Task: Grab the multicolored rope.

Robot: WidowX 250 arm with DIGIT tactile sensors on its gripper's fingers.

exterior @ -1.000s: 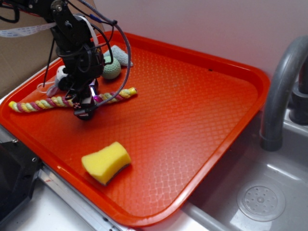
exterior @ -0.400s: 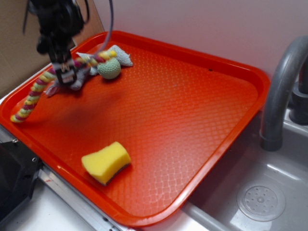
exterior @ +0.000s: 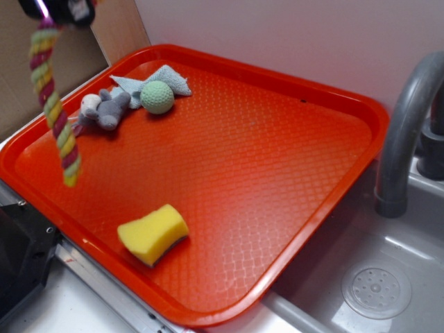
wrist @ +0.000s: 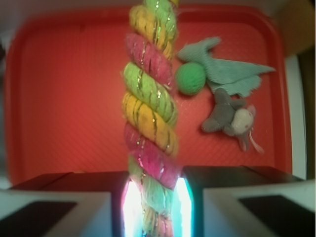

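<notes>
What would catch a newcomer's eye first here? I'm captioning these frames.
The twisted yellow, pink and green cotton rope hangs clear above the left of the big orange plastic tray, clamped in the gripper. On the tray, a yellow sponge lies near the front edge, and a grey plush mouse sits at the back left.

A kitchen sink area: grey faucet (exterior: 409,132), drain (exterior: 377,291)
</notes>
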